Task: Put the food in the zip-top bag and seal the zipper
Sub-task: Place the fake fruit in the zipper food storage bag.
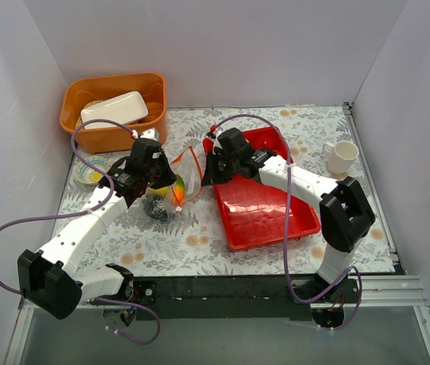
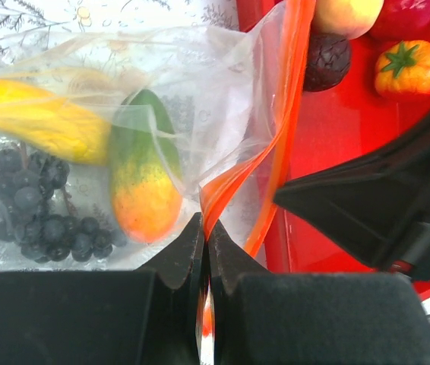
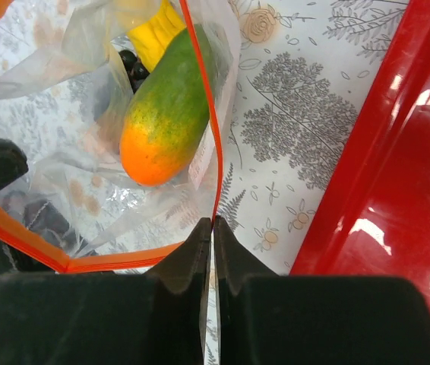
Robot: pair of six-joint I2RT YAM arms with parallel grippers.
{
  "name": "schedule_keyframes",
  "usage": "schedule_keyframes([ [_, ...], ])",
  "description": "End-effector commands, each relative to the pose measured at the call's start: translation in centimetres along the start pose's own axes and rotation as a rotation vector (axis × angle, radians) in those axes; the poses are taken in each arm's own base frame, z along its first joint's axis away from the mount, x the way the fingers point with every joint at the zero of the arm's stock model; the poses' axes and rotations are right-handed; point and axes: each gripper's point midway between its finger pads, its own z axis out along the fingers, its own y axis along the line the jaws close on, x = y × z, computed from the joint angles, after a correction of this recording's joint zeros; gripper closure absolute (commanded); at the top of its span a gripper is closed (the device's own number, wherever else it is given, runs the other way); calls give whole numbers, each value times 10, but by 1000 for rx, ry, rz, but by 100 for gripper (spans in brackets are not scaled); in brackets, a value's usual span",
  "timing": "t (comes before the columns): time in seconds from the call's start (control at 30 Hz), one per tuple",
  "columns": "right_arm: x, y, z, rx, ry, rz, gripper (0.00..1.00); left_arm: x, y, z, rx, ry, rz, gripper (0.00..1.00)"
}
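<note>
left claw (image 2: 203, 228) closed tight, pinching the zipper (image 2: 291, 114) at the mouth of the zip-top bag (image 2: 215, 91); right claw (image 3: 213, 228) likewise closed on that strip. just ahead of the left claw, inside the bag: mango (image 2: 143, 179), yellow piece (image 2: 33, 122), grape bunch (image 2: 40, 205). to its right, in the red tray (image 2: 329, 190): peach ball (image 2: 348, 11), dark ball (image 2: 327, 61), orange tomato-like fruit (image 2: 410, 67), not yet bagged. mouth gapes, sealing outstanding; judged roughly half done

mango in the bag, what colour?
The mango is green fading to orange at one end; right wrist view shows it best.
</note>
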Motion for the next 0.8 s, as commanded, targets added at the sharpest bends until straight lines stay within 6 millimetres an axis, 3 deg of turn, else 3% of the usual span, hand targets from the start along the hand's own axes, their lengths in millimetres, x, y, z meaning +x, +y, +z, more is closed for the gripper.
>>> schedule_keyframes([
  [0.0,-5,-4,-22,57,-27,-61,90,6,3,1,0,11,9,100],
  [0.23,8,-30,-32,181,4,-105,88,3,0,0,11,0,7,100],
  [0.4,1,-45,-48,278,-54,-116,82,-1,-3,-1,15,0,13,100],
  [0.43,-1,-49,-51,297,-75,-118,69,-1,-3,-1,15,1,13,100],
  [0.6,-5,-53,-61,266,-117,-75,43,1,-4,-2,24,4,12,100],
  [0.63,-7,-60,-64,281,-123,-57,33,0,-5,-3,28,1,11,100],
  [0.77,-10,-93,-74,352,-139,24,19,4,-6,-2,39,21,15,100],
])
